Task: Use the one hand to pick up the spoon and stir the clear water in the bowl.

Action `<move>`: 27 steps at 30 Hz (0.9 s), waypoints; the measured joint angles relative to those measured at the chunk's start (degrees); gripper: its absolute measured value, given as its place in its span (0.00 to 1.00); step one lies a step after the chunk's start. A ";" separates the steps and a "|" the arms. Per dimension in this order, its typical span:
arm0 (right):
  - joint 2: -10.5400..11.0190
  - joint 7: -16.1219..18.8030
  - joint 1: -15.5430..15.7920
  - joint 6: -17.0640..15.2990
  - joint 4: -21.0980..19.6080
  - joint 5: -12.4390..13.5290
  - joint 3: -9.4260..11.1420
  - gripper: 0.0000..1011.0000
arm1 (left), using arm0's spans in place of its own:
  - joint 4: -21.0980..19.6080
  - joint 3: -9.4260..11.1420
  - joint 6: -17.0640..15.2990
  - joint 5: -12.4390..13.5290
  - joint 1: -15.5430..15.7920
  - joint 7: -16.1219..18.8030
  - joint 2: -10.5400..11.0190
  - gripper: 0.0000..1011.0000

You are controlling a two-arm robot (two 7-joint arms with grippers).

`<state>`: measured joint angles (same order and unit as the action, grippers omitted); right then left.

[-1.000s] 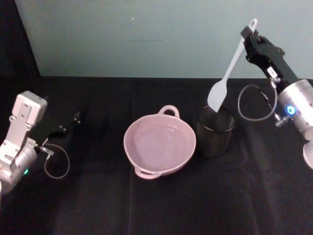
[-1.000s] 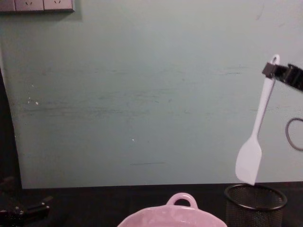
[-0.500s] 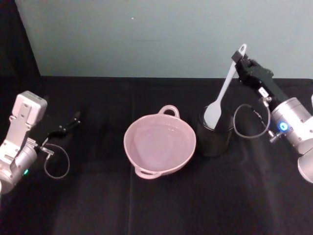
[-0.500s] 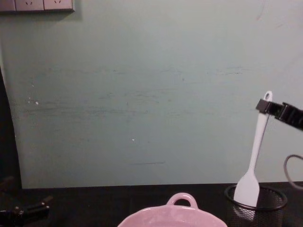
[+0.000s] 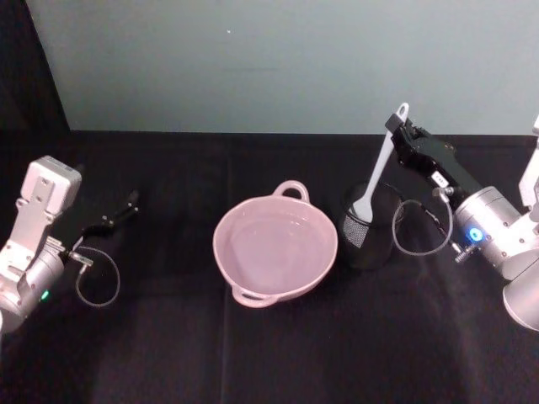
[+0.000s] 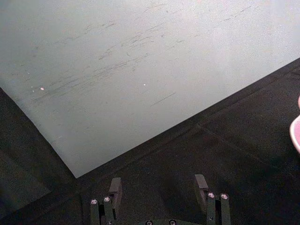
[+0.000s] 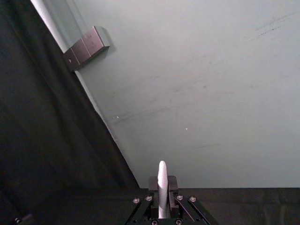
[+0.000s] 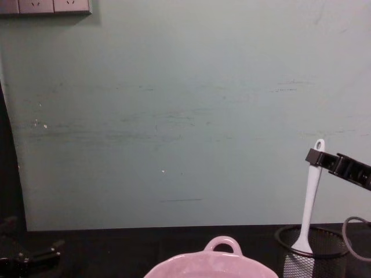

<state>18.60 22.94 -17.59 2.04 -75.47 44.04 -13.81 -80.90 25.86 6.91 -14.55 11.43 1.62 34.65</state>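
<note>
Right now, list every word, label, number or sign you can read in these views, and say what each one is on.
No text is readable.
White label on the right end effector, which holds the spoon: too small to read.
Blue ring light on the right wrist: a light, no characters.
Wall sockets: no legible markings.
Bowl, mesh cup, left end effector: no writing visible.

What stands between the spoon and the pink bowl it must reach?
The wall of the black mesh cup: the spoon, held by the right pincer, has its blade inside that cup, beside the pink bowl. It would probably need lifting over the rim.
</note>
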 joint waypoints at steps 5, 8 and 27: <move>-0.01 -0.32 0.27 -0.24 0.00 -0.13 -0.13 0.12 | 0.00 0.00 0.00 0.00 0.00 0.00 0.00 1.00; -0.01 -0.78 0.59 -0.48 0.00 -0.20 -0.16 0.12 | 0.00 0.00 0.00 0.00 0.00 0.00 0.00 1.00; -0.08 -3.53 2.63 -2.26 -1.91 0.26 0.43 0.12 | 0.00 0.00 0.00 0.00 0.00 0.00 0.00 1.00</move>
<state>18.52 19.41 -14.95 -0.22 -77.39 44.30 -13.38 -80.90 25.86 6.91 -14.55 11.43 1.62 34.65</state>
